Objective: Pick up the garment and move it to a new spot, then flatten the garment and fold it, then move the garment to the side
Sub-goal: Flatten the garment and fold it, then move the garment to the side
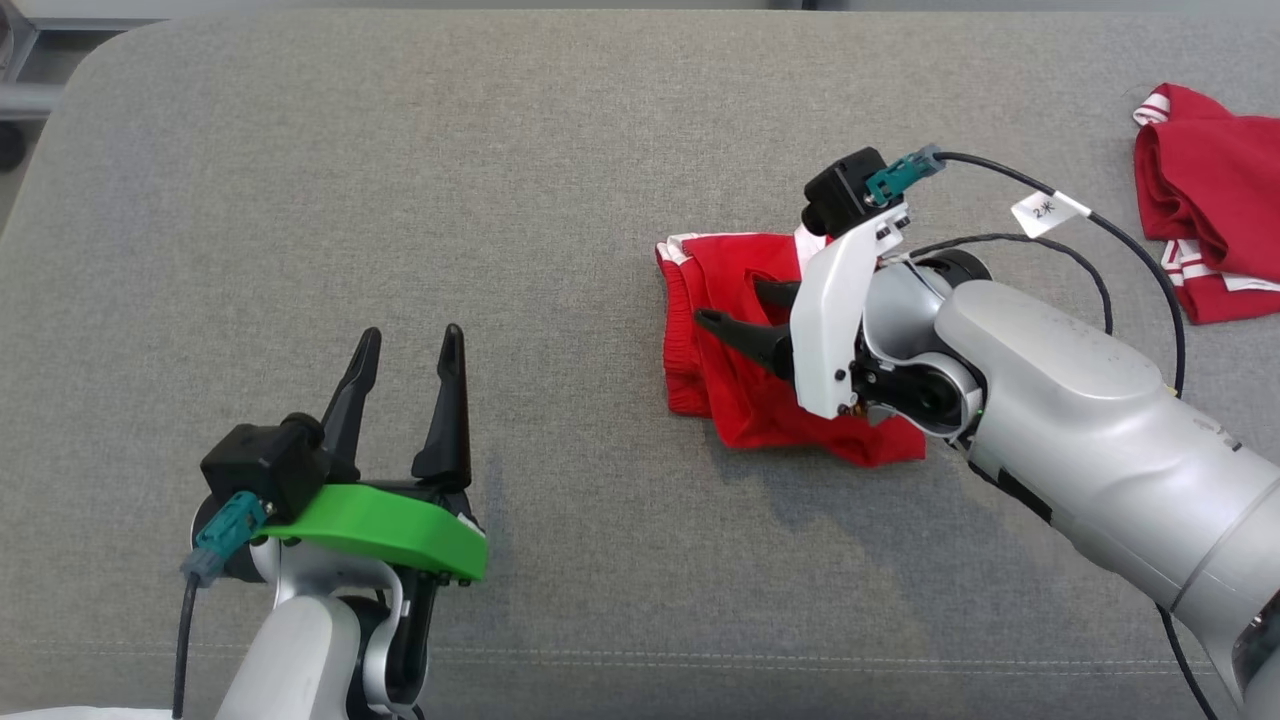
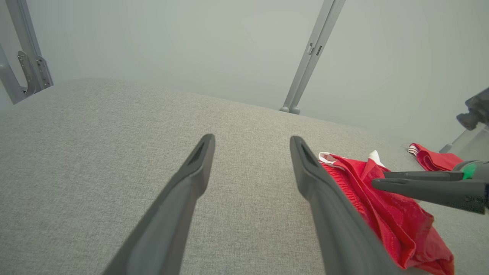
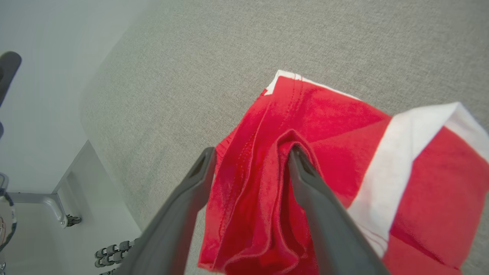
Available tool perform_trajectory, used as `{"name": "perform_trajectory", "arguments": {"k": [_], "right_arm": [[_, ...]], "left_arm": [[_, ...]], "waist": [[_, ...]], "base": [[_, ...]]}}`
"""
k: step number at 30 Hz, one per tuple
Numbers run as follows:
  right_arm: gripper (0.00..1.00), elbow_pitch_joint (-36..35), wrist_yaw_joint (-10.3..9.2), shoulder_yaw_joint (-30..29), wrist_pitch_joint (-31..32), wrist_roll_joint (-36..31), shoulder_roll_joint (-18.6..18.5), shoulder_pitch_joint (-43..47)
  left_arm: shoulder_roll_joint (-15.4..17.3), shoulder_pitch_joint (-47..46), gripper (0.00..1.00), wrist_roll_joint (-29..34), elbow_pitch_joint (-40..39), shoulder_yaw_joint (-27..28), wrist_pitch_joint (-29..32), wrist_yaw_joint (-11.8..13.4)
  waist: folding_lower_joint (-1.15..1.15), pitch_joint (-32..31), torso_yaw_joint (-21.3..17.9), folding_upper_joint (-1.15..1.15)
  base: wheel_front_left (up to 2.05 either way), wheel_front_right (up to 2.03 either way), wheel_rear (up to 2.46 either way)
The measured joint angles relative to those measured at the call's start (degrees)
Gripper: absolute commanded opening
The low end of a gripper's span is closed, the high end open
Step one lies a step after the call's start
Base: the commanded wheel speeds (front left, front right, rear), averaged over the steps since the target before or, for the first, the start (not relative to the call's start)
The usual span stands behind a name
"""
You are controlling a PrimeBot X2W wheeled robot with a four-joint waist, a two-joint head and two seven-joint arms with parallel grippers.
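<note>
Left jaws: spread wide, my 2 fingers (image 1: 445,400) holding nothing, over the near left part of the worktop (image 1: 400,150).
Right jaws: spread apart over the garment (image 1: 740,400), 1 finger (image 3: 305,179) tucked against a raised red fold, the other just beside its edge; nothing pinched.
Garment: red with white trim, bunched in loose folds, lying right of the worktop's middle.
Second red garment (image 1: 1200,200): folded at the far right edge, well apart from the first.

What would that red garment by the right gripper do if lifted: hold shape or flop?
Probably flop: the red garment lies in soft, creased folds. Likely light, being thin cloth. Layers may slide apart; the folds look loose.
</note>
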Motion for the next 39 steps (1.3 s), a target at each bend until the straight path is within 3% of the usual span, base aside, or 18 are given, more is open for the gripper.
{"name": "perform_trajectory", "arguments": {"k": [11, 16, 25, 39], "right_arm": [[1.0, -0.65, 1.0, 1.86, -1.26, -4.86, 3.09, -5.83], [1.0, 0.47, 1.02, -1.32, -3.19, -3.82, 0.1, -6.25], [1.0, 5.49, 0.97, -6.38, -3.42, 4.22, -6.26, -0.44], [1.0, 9.03, 1.0, -8.81, -0.18, 10.61, -7.2, 4.15]], "left_arm": [[-0.1, 0.23, 1.0, 0.0, 0.63, 0.67, -0.67, 0.0], [-0.14, 0.27, 1.0, 0.0, 0.58, 0.63, -0.67, 0.0], [-0.16, 1.21, 1.0, 0.01, -0.42, 0.86, -0.66, 0.0], [-0.22, 1.13, 1.0, 0.18, -1.38, -0.67, -0.56, 0.01]], "waist": [[0.0, -1.18, -1.13, 0.0], [0.0, -1.47, -1.68, 0.0], [0.0, -0.58, -2.1, 0.0], [0.0, 2.53, -0.33, 0.0]], "base": [[0.0, 0.0, 0.0], [0.0, 0.0, 0.0], [0.0, 0.0, 0.0], [0.0, 0.0, 0.0]]}}
